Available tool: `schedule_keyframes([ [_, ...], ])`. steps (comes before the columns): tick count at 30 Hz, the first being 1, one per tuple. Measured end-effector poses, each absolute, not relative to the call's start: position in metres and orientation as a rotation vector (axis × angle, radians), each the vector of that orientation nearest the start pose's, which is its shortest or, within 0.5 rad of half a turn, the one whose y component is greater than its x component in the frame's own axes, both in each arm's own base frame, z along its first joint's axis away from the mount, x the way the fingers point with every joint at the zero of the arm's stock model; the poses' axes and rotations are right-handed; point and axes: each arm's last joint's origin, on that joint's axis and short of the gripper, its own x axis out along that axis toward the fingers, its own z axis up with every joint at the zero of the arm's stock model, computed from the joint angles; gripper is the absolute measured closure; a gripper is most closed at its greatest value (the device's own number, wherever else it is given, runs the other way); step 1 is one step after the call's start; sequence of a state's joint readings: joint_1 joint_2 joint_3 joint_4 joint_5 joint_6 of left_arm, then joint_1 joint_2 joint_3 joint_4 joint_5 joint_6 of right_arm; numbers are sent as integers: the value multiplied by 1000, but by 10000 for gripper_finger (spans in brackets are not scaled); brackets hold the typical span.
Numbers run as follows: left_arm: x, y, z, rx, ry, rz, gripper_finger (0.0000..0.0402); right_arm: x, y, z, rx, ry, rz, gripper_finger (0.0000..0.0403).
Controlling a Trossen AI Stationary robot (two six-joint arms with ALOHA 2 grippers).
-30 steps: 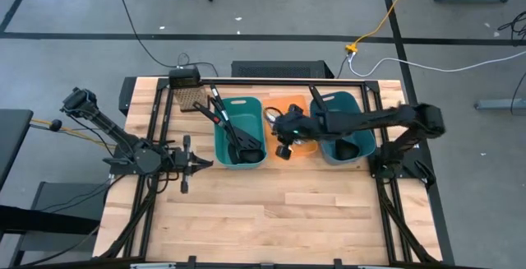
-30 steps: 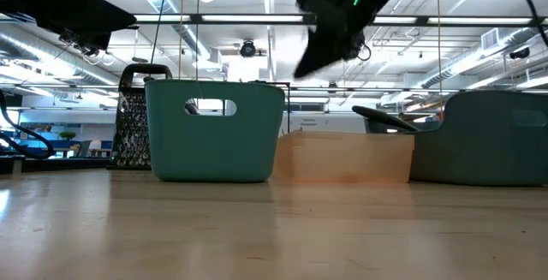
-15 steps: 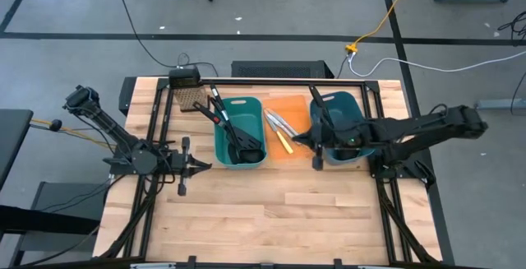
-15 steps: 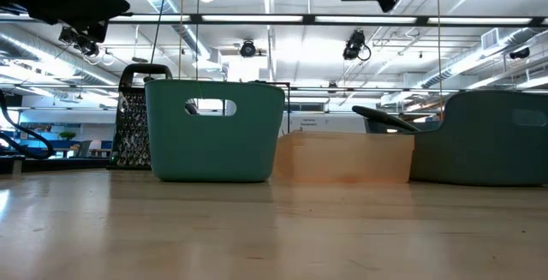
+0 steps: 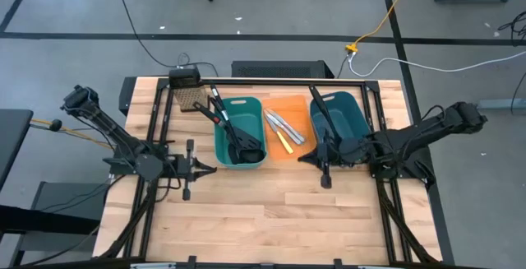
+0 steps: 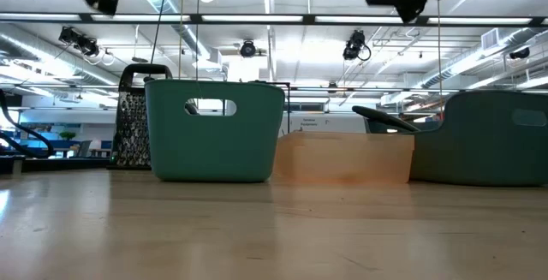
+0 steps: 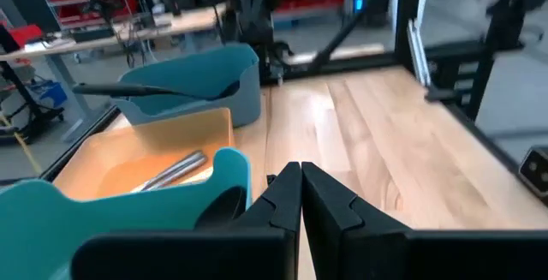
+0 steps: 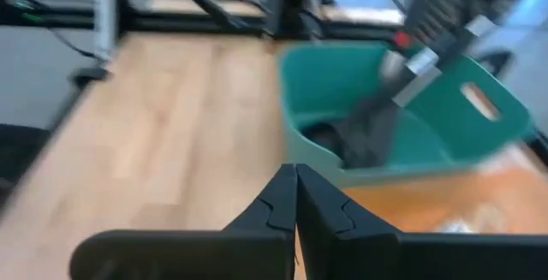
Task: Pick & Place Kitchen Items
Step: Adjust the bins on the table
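From above, your right gripper (image 5: 302, 159) hovers over bare table before the orange bin (image 5: 287, 127) holding knives (image 5: 282, 126); left gripper (image 5: 212, 169) waits beside the teal bin (image 5: 240, 130). Wrist views: both jaws pressed together, empty.

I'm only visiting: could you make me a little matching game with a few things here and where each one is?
1 yellow-handled knife
2 black utensils
3 grater
4 right gripper

a in the left teal bin
b on the table, far left corner
c in the orange bin
d raised, beside the right teal bin

Pairs: 1-c, 2-a, 3-b, 4-d
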State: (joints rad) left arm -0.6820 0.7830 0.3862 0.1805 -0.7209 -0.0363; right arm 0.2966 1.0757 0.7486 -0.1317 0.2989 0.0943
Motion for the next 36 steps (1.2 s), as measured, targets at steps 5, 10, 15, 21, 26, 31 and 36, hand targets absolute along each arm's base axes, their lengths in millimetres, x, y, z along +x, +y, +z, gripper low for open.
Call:
schedule_keyframes([
  [5,167,-109,265,166,320,70,383,221,89,276,-87,360,105,395],
  [10,188,-115,284,184,522,130,383,202,118,283,-125,186,238,395],
  [15,204,-118,293,204,620,122,379,169,112,286,-102,89,187,395],
  [21,212,-116,292,184,655,100,322,133,89,275,-24,7,161,395],
  [26,213,-111,290,192,678,116,245,120,71,252,-20,16,83,398],
  [31,222,-104,279,178,777,88,185,106,59,230,23,-21,87,398],
  [36,233,-97,269,172,837,74,153,97,51,221,61,-63,61,397],
])
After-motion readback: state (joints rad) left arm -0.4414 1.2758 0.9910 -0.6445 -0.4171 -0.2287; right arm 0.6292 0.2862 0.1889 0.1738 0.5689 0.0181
